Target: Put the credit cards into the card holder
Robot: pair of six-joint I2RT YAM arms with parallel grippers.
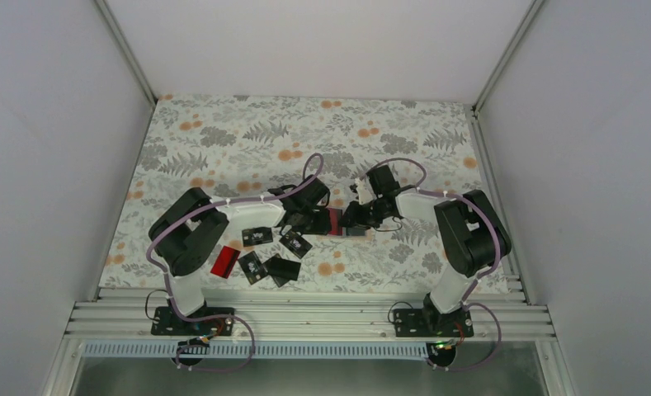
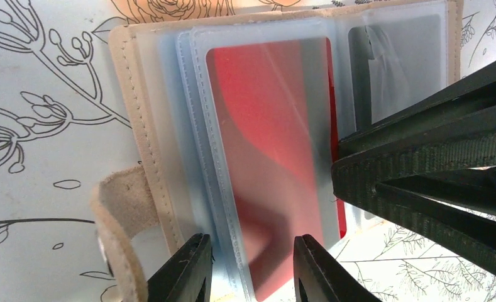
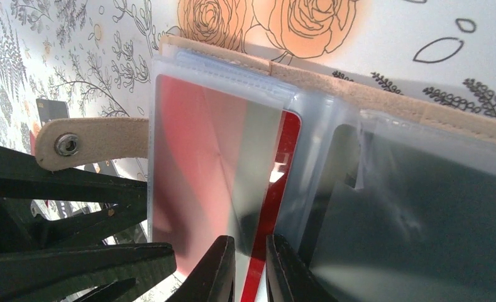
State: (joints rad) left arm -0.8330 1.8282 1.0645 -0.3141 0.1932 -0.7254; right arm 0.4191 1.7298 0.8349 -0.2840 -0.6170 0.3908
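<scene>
Step in hand: seating one red card (image 3: 287,151) in a sleeve of the card holder (image 2: 129,94), which lies open on the worktop (image 1: 223,140) between the two arms.

Right claw (image 3: 250,267): nearly shut, nipping the lower edge of the red card. The card is mostly inside the clear sleeve, with a bright strip along one long side uncovered.

Left claw (image 2: 251,267): half open, its fingers astride the lower edge of the sleeve stack. Cannot tell whether it presses on the sleeves.

A dark card appears to sit in the neighbouring pocket.

Loose cards (image 1: 256,235) lie near the left arm, one of them red.

Next move, as judged: push the card fully home with the sleeve steadied, release, then fetch another.
</scene>
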